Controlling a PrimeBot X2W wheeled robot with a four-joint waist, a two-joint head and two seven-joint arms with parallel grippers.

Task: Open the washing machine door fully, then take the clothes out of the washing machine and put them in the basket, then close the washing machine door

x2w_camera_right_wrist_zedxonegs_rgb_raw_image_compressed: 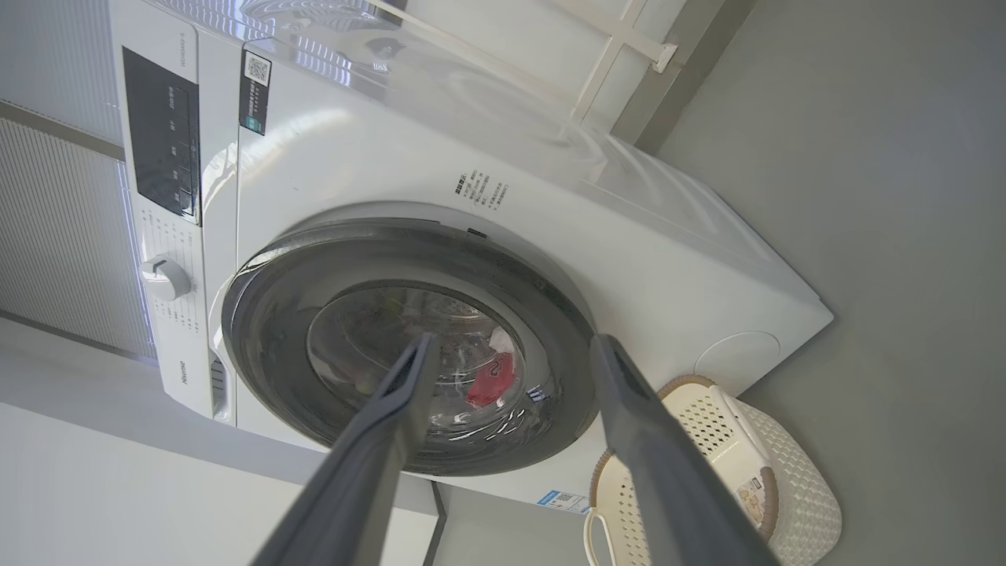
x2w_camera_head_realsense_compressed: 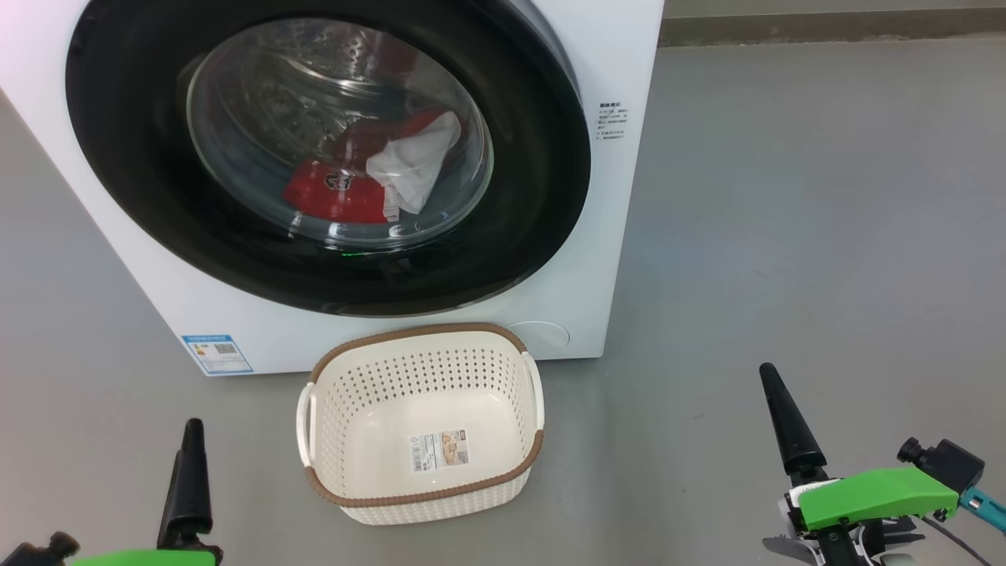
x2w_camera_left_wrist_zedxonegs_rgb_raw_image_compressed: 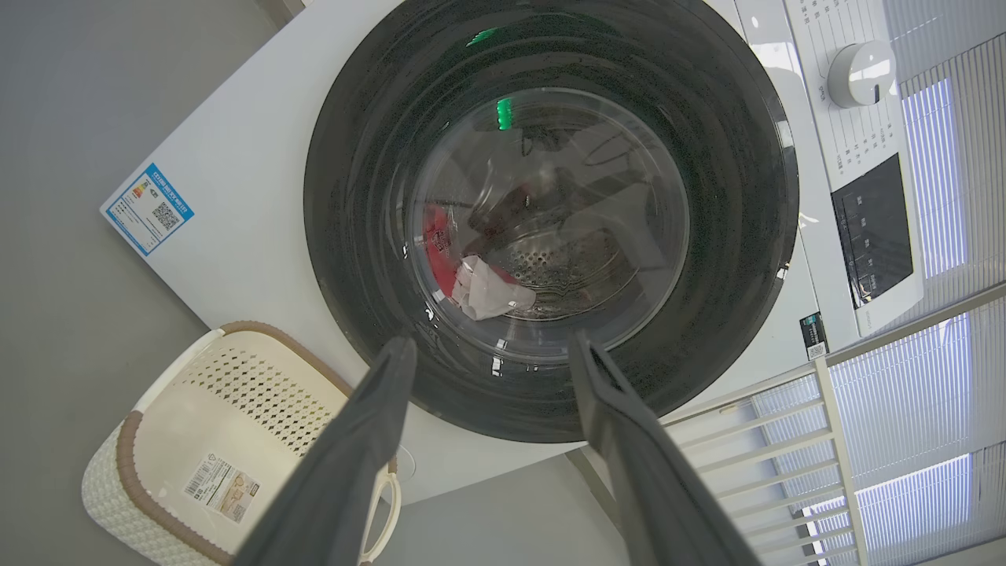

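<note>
Both grippers, left (x2w_camera_head_realsense_compressed: 189, 440) and right (x2w_camera_head_realsense_compressed: 774, 393), hang wide open and empty; door (x2w_camera_head_realsense_compressed: 330, 149) slightly ajar, ahead and above, nearer the left fingers (x2w_camera_left_wrist_zedxonegs_rgb_raw_image_compressed: 369, 424).

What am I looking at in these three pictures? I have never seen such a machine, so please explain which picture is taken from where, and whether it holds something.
This is a wheeled robot with two arms. The head view looks down from its head: the left gripper shows at the lower left and the right gripper at the lower right. The other two pictures come from cameras on the wrists, looking along each gripper's two dark fingers. Both grippers are open and hold nothing. Before the robot stands the washing machine. The washing machine door is slightly ajar, and behind its glass lie the clothes, red and white. On the grey floor in front stands the basket, holding just a paper label.
</note>
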